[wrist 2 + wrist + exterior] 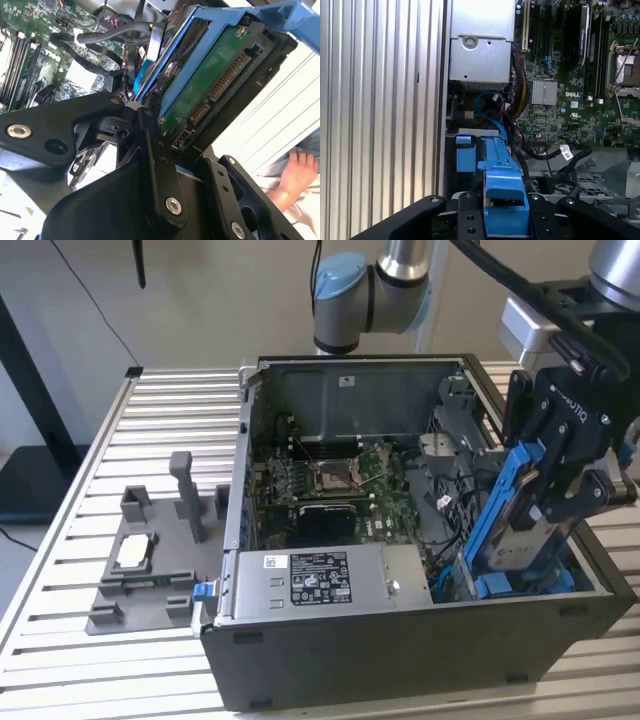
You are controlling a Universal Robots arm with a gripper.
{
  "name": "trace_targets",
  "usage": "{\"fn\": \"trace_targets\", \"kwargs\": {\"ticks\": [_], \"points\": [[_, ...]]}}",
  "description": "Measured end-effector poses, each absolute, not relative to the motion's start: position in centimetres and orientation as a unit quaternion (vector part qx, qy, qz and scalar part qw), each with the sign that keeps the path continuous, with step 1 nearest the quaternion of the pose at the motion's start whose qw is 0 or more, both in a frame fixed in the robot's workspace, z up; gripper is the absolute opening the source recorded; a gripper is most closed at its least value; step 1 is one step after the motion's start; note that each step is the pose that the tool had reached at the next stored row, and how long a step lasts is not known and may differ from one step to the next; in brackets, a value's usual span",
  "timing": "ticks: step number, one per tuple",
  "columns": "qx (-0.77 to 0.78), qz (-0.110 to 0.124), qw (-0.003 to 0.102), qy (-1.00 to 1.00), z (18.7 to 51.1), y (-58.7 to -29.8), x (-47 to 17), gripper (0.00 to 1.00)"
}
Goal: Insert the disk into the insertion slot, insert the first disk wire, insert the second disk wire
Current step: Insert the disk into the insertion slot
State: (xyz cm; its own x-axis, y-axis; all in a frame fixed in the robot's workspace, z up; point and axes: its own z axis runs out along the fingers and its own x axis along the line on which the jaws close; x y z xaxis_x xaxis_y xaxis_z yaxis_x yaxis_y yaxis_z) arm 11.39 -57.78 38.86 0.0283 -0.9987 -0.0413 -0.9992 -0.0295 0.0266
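Slatted aluminium table [60,540], open PC case [400,660] on it. Gripper [555,510] is clamped on the disk [515,545]. The disk is steeply tilted, long axis pointing down into the insertion slot [470,132] directly below, at the case corner on the exterior view's right. Not seated yet, by the look of it.

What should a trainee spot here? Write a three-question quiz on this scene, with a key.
1. True or false: the disk lies flat on the grey fixture tray.
2. What is the gripper shut on? A) the disk B) a cable C) nothing
3. On which side of the exterior view does the grey fixture tray stand, beside the computer case?
Key: 1 false; 2 A; 3 left.
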Motion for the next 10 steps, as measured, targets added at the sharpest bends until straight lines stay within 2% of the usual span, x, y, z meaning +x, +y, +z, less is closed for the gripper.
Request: {"fn": "trace_targets", "kwargs": {"ticks": [10], "points": [[-0.717,0.025,0.006,0.696,37.6,-57.8,11.4,0.33]]}}
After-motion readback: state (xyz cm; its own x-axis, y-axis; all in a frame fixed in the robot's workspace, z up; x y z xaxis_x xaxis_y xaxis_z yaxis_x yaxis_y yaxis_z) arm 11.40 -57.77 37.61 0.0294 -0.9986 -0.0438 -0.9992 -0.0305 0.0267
